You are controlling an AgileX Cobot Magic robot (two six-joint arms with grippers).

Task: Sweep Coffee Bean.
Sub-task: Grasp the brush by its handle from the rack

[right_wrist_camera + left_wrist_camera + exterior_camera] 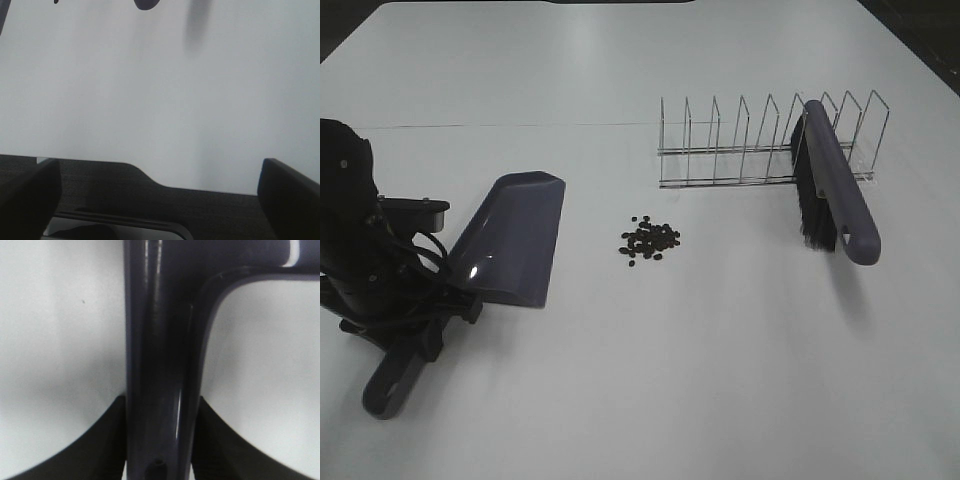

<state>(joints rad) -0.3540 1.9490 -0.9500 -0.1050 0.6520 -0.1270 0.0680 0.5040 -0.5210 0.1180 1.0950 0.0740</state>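
A loose cluster of dark coffee beans (650, 240) lies on the white table (720, 380) near the middle. A purple-grey dustpan (510, 240) lies left of the beans, its mouth turned toward them. My left gripper (420, 320) is shut on the dustpan's handle (160, 365), whose end (390, 385) points at the front edge. A black-bristled brush (835, 185) with a purple handle leans on a wire rack (760, 140) at the right. My right gripper (160, 195) is open and empty, with its fingers (30, 195) wide apart over the table's front edge; it does not show in the exterior view.
The wire rack has several upright dividers and stands behind and right of the beans. The tip of the brush handle (146, 4) shows at the far edge of the right wrist view. A dark floor lies beyond the table's front edge (150, 185).
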